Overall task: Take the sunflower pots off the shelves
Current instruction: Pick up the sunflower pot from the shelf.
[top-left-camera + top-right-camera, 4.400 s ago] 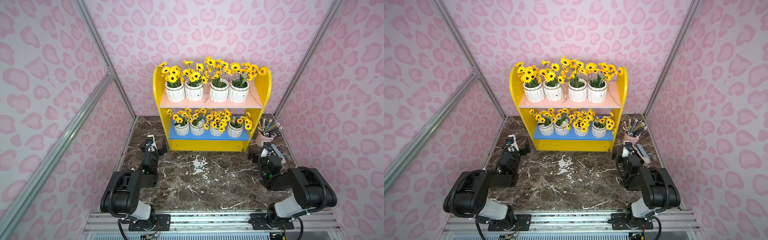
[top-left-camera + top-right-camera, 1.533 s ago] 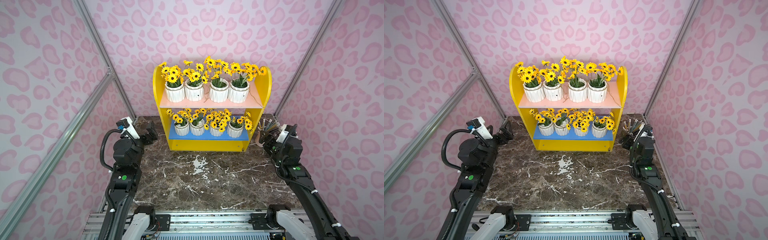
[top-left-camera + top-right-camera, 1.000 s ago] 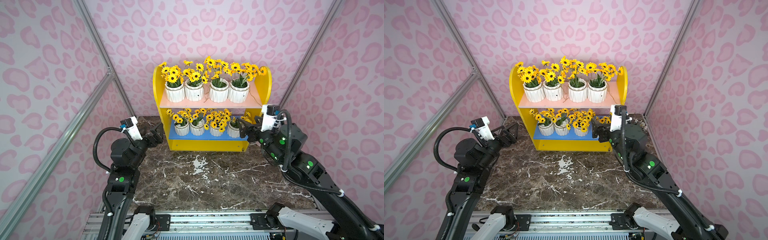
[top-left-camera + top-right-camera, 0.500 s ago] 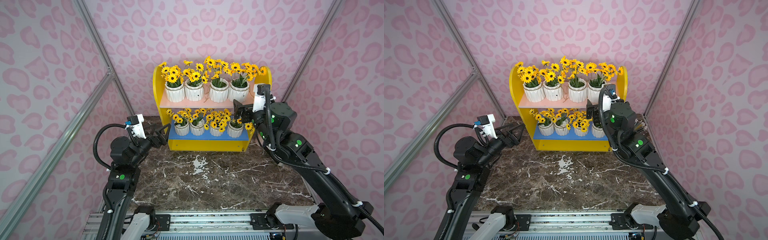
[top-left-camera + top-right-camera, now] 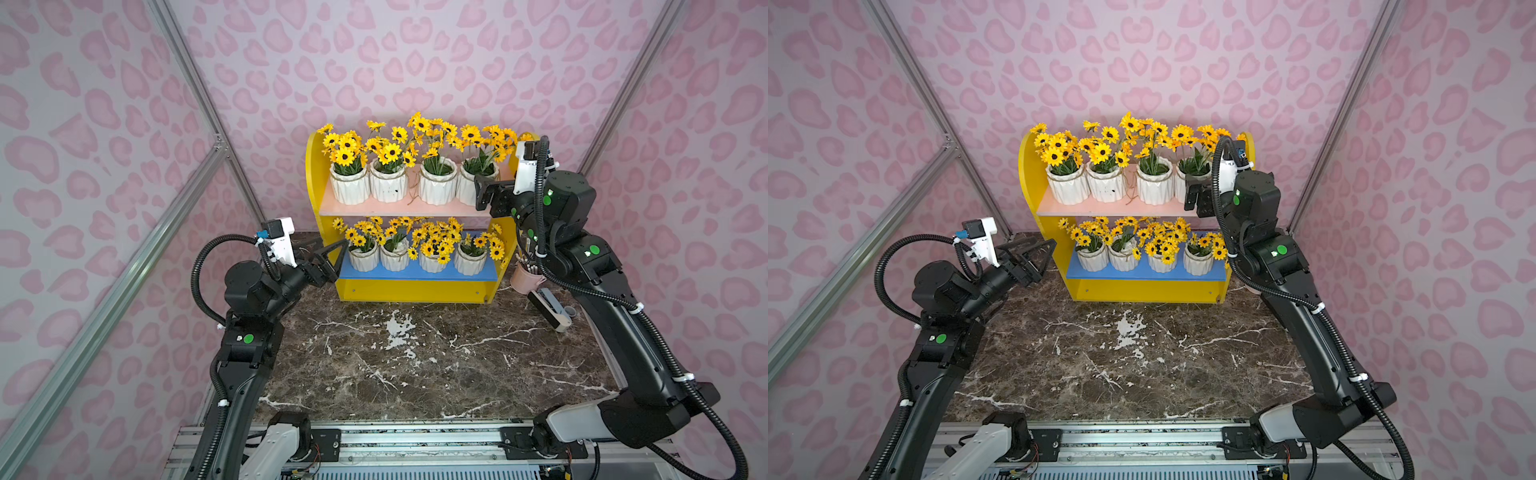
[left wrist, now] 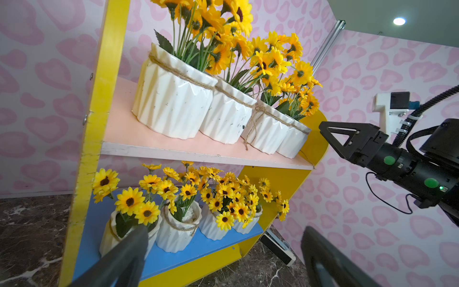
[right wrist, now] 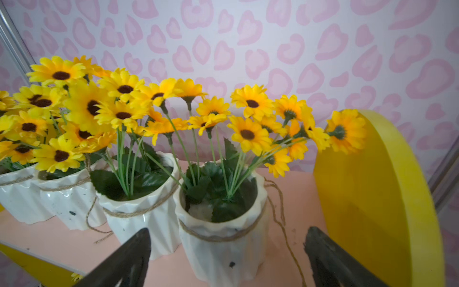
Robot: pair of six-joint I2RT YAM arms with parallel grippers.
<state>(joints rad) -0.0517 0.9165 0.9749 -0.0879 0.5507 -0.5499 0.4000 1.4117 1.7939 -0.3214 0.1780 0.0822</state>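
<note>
Here, right fingers [image 7: 119, 263] spread, facing sunflower pot [image 7: 218, 251]

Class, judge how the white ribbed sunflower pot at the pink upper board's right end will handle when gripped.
The white ribbed pot looks glossy, so probably slippery and breakable. Its tall yellow flowers may make it top-heavy. The loose twine could snag.

sunflower pots [image 5: 436, 187] packed side by side, yellow side panel [image 7: 372, 198] close beside end pot [image 7: 223, 236]; tabletop [image 5: 415, 365] open in front
</note>
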